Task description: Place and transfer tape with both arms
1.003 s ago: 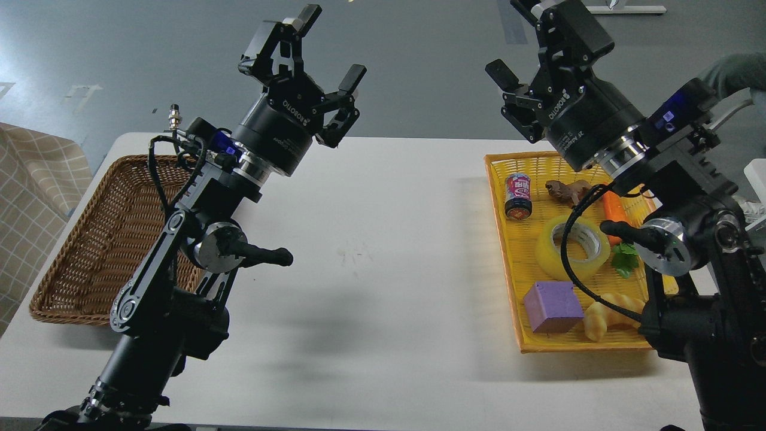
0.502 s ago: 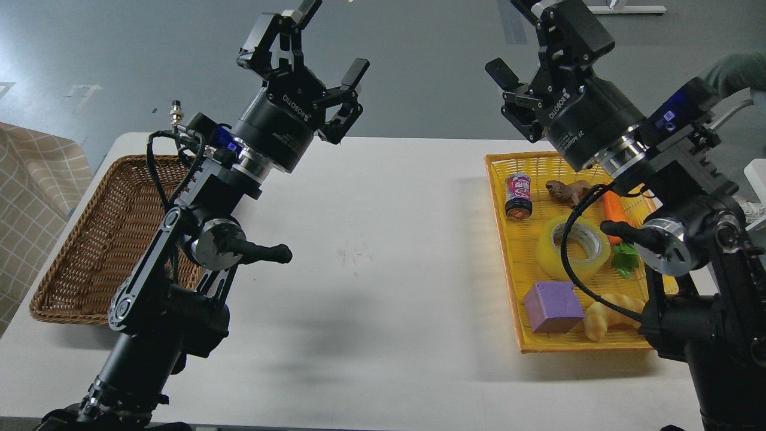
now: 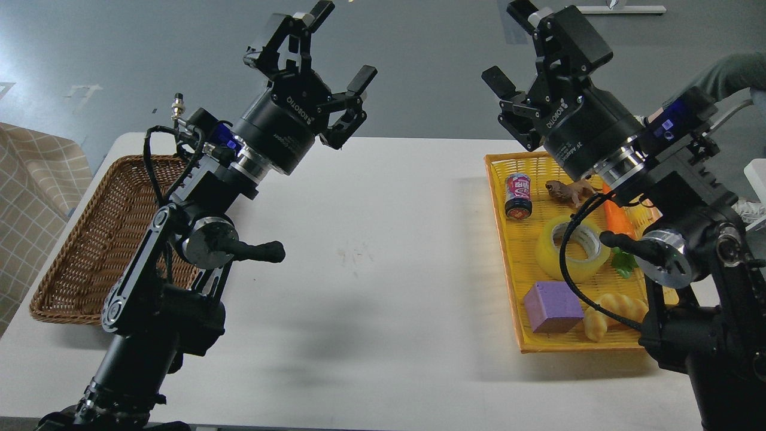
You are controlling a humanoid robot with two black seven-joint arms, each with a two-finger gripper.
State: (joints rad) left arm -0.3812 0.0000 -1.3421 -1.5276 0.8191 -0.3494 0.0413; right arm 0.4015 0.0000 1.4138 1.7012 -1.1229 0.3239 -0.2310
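The tape [image 3: 571, 248], a yellowish translucent roll with a pale core, lies flat in the yellow basket [image 3: 501, 197] at the right, partly crossed by a black cable. My right gripper [image 3: 519, 45] is open and empty, raised high above the basket's far end. My left gripper [image 3: 326, 51] is open and empty, raised above the table's far edge, right of the brown wicker basket [image 3: 90, 239].
The yellow basket also holds a soda can [image 3: 518, 194], a brown toy animal [image 3: 568, 190], a carrot [image 3: 619, 218], a purple cube [image 3: 552, 306] and a yellow croissant toy [image 3: 610, 312]. The white table [image 3: 383, 239] lies between the baskets. A checked cloth [image 3: 30, 179] is at the far left.
Both arms shifted slightly: my left gripper moved a little right and up, my right gripper a little left. Both stay open. The tape has not moved.
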